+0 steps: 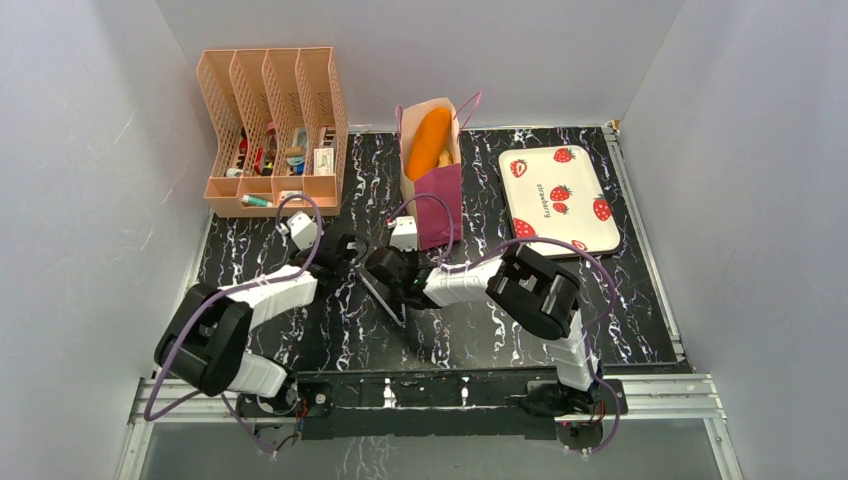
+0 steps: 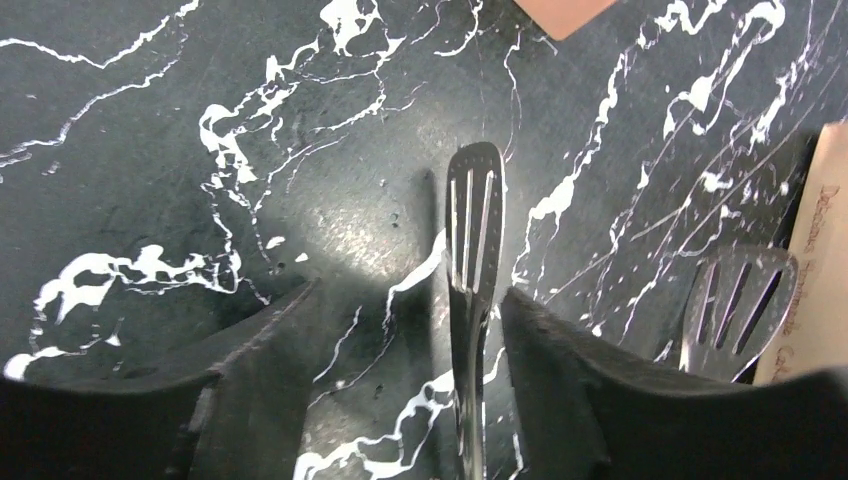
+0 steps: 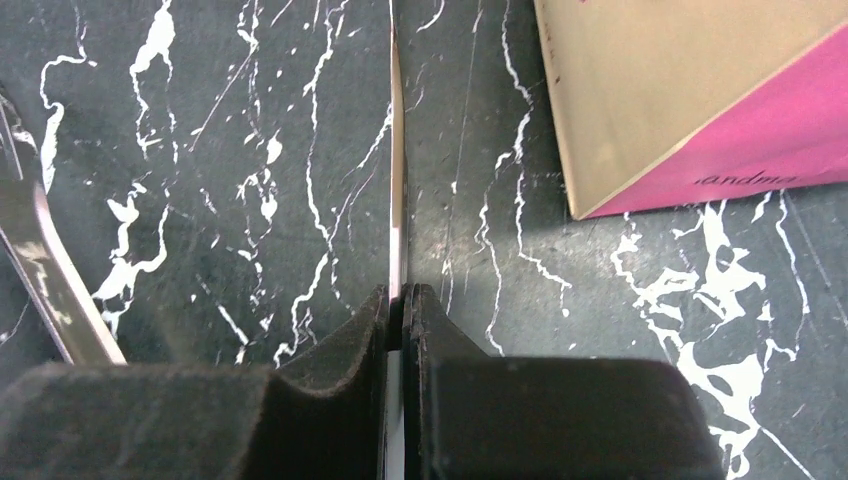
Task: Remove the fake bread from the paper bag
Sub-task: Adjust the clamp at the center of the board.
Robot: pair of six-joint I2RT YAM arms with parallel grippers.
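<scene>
The paper bag [image 1: 432, 190] stands at the back middle of the table, tan above and maroon below. The orange fake bread [image 1: 428, 143] pokes out of its top. Metal tongs [image 1: 385, 295] lie in front of the bag between both grippers. My left gripper [image 1: 345, 250] is open; one slotted tong arm [image 2: 473, 230] runs between its fingers close to the right one, and the other arm [image 2: 735, 310] shows beside the bag [image 2: 825, 260]. My right gripper [image 3: 402, 292] is shut on a tong arm [image 3: 397, 200] seen edge-on, with the bag [image 3: 680, 100] ahead to its right.
A peach file rack [image 1: 270, 130] with small items stands at the back left. A white strawberry tray [image 1: 557, 200] lies to the right of the bag. Grey walls close in the table on three sides.
</scene>
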